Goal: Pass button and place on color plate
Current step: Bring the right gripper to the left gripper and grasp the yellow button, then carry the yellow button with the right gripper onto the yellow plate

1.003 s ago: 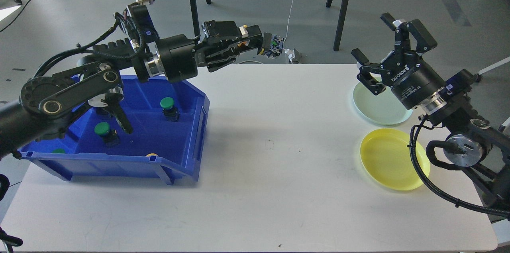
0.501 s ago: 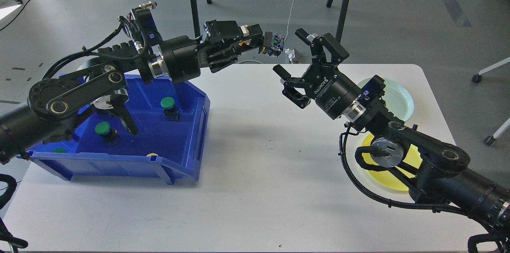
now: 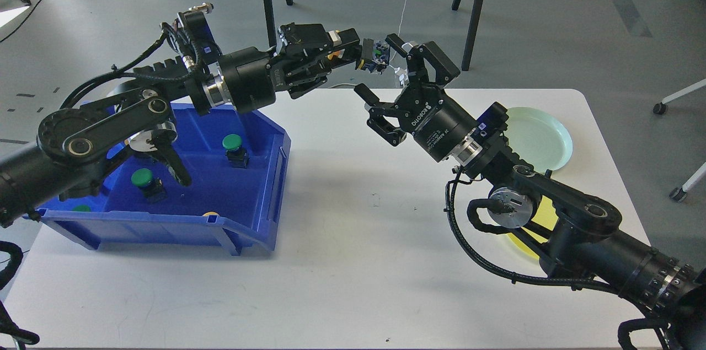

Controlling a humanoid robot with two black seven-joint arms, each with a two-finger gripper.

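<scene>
Head view, handover stage. My left gripper (image 3: pixel 364 55) is clamped on the button (image 3: pixel 378 53), a small dark part with a yellow-orange cap, and holds it out in the air above the far edge of the white table (image 3: pixel 353 262), its fingers pointing toward the right. My right gripper (image 3: pixel 386 71) stands with its jaws spread wide and nothing between them: one finger reaches up just right of the button, the other lies lower, near the table's far edge. The relation that governs the coming move is this: the button lies to the upper left of the right gripper's open mouth, close beside the upper finger, and whether they touch cannot be told. The button's long axis appears to run in line with the left gripper's fingers, roughly left to right, so the free end faces the right gripper. The right gripper is judged the nearer free one and the one that must close the gap, rising slightly so that the button sits between its fingers. Beyond the right arm lie the pale green plate (image 3: pixel 546 135) and, partly hidden under the arm, the yellow plate (image 3: pixel 543 212). The blue bin (image 3: pixel 242 229) at left holds green buttons (image 3: pixel 231 143).
</scene>
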